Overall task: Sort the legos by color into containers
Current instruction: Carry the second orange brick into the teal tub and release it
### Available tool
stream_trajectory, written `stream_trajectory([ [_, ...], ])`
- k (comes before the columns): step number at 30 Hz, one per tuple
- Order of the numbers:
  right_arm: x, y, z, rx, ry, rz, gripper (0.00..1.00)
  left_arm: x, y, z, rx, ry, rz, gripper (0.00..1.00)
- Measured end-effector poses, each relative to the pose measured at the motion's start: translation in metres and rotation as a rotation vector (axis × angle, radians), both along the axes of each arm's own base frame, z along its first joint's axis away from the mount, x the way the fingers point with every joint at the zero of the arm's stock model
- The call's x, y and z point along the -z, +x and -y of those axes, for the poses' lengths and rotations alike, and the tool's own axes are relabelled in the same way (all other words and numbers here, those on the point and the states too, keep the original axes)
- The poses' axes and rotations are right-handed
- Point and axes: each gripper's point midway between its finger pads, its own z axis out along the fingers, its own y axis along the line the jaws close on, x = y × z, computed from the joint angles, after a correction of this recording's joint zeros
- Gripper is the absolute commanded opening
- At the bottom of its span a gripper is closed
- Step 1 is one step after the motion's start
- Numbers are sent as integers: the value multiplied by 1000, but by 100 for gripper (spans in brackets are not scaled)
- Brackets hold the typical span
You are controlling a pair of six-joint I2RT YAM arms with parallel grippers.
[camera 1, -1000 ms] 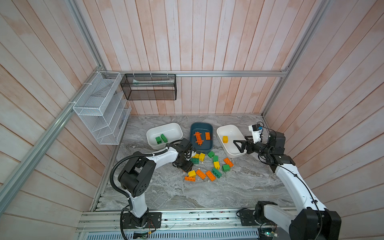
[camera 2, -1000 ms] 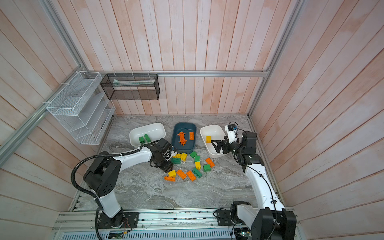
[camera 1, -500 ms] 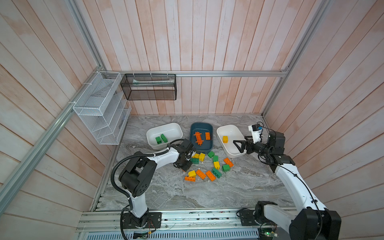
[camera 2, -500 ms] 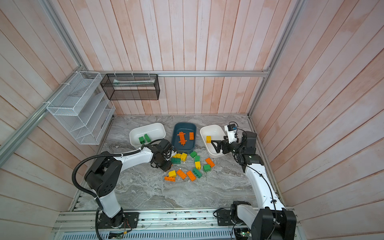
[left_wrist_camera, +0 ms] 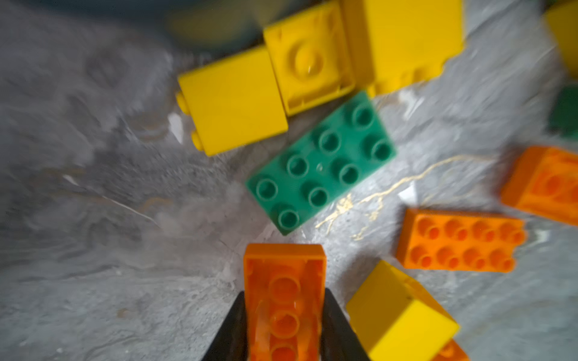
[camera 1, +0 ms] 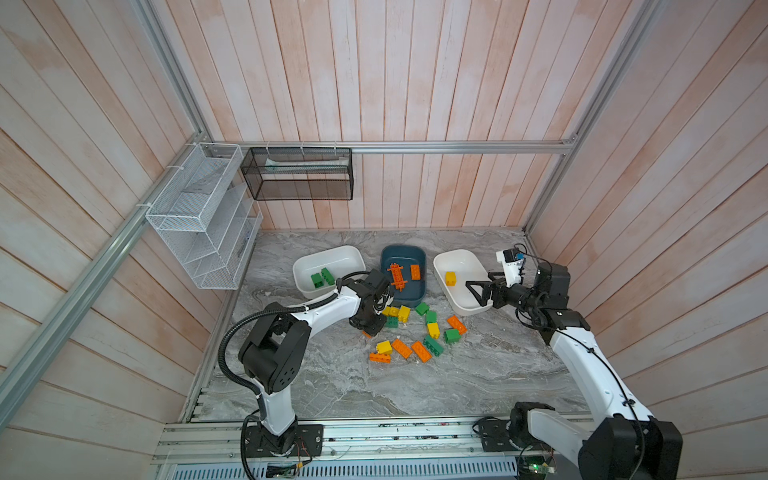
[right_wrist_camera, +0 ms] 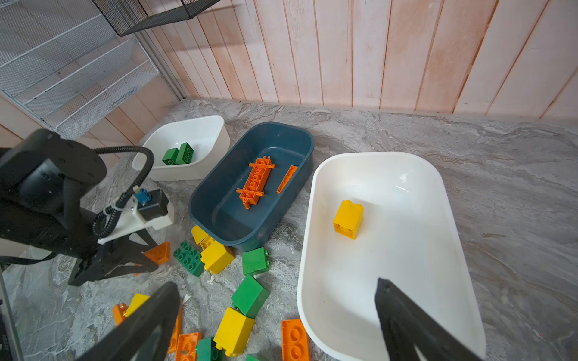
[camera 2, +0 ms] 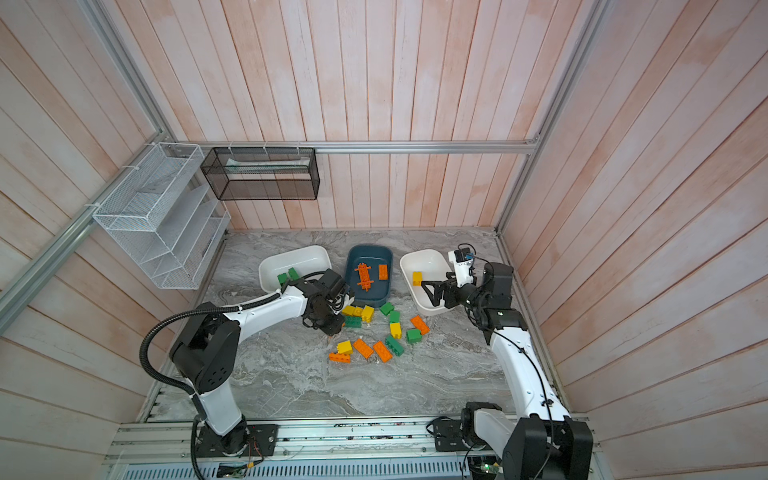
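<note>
Across the bench's (camera 1: 374, 386) far side the containers (camera 2: 368, 253) are colour-coded: left white tub (camera 1: 345, 264) green, teal tub (camera 1: 400, 255) orange, right white tub (camera 1: 461, 259) yellow, with loose legos (camera 1: 433, 330) heaped just near them. The right pincer (camera 1: 474, 294) hangs wide open and empty over the right white tub, clear of the left pincer (left_wrist_camera: 284, 292), which grips an orange brick (left_wrist_camera: 283, 268) at the heap's left edge, presumably teal-bound.

Legos (left_wrist_camera: 319, 168) and white tub (right_wrist_camera: 406, 250) — glossy smooth plastic; tabletop (camera 1: 374, 386) perhaps polished marble, veined grey.
</note>
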Motion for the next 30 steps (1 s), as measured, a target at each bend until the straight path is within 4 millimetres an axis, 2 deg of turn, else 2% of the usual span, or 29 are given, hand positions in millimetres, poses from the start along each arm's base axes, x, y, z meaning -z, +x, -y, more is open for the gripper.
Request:
stream_trajectory([
  [4,-2,-3,-5,-25,21,-6,98,-57,31,23,-7,-109,86,31],
  [7,-3,-6,-12,-53,37,-10,98,-92,50,39,-13,-193,139,31],
  [9,-4,-9,-17,-75,47,-14,98,-109,65,52,-14,-245,167,31],
  [11,-4,-11,-23,-96,56,-20,98,-113,81,68,-13,-287,184,31],
  [13,-2,-13,-28,-114,64,-32,98,-105,96,82,-16,-315,177,31],
  [16,0,-14,-36,-143,70,-43,98,-77,110,100,-23,-328,144,31],
  [20,4,-15,-43,-168,73,-59,98,-40,120,115,-45,-321,106,31],
  [24,5,-14,-45,-174,71,-70,98,-20,131,129,-82,-310,109,32],
  [28,3,-14,-45,-176,62,-69,98,-11,142,136,-126,-296,132,42],
  [30,3,-14,-45,-178,59,-69,98,-13,145,138,-141,-306,132,56],
])
